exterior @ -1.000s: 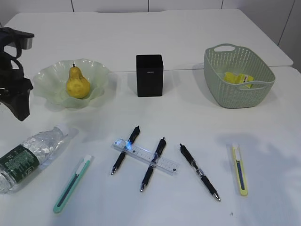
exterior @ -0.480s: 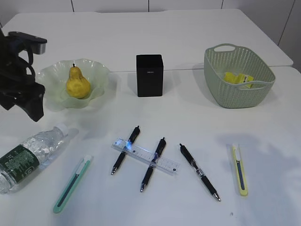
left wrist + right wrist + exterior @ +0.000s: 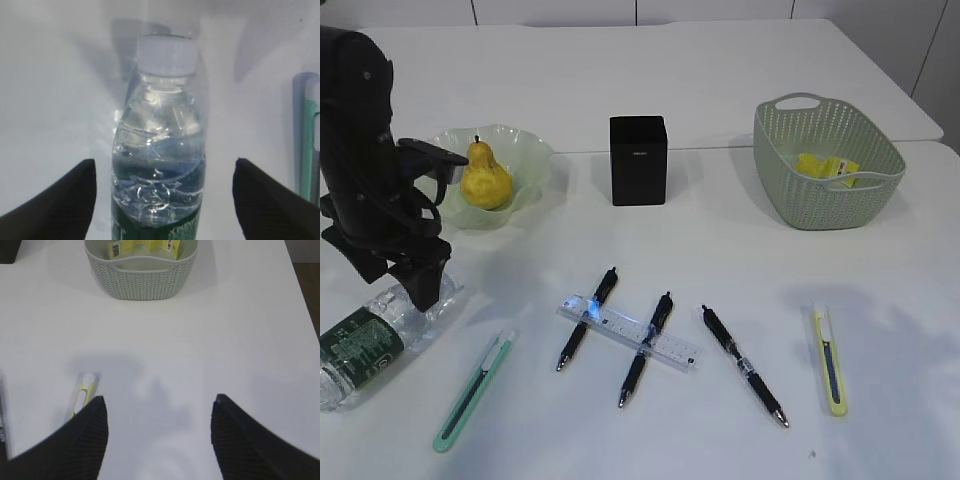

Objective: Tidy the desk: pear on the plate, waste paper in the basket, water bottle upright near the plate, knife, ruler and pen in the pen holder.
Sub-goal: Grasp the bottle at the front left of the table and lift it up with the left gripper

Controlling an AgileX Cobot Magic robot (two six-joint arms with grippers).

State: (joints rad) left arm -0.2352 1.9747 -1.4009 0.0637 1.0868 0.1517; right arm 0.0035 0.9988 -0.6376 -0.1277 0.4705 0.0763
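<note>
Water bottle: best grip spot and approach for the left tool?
Take the water bottle across its clear upper body, just above the dark green label, probably from straight above. It lies on its side on the table, white cap toward the plate, and the left tool hangs open astride that section.

water bottle [image 3: 159, 150] base cut off, left pincer [image 3: 408, 285] over its clear upper body
</note>
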